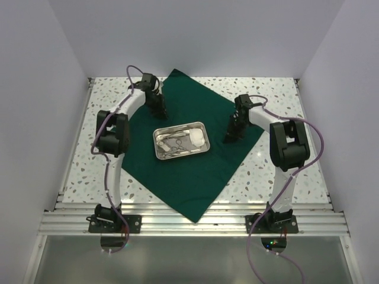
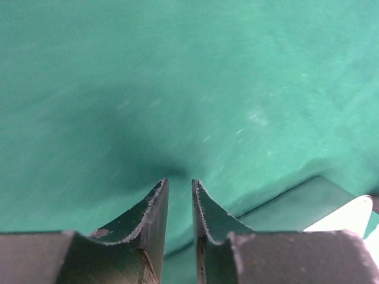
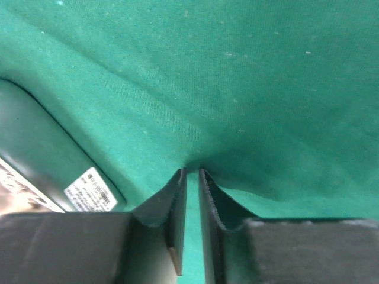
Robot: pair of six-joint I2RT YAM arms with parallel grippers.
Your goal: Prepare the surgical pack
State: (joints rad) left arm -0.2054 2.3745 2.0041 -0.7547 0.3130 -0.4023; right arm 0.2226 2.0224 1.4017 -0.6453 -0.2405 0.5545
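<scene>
The left gripper (image 1: 160,110) stands tips-down at the surgical pack (image 1: 183,177), its jaws parted by a narrow slit with nothing visible between them. The dark green cloth lies spread flat as a diamond under both grippers, on the speckled table (image 1: 266,171). To this gripper's right, between the two, a steel tray (image 1: 177,126) sits on the cloth holding metal instruments (image 1: 172,144) and white gauze (image 1: 198,138). Just beyond the tray's right end, the right gripper (image 1: 231,136) also meets the cloth, jaws slightly apart, and the fabric creases toward its tips.
</scene>
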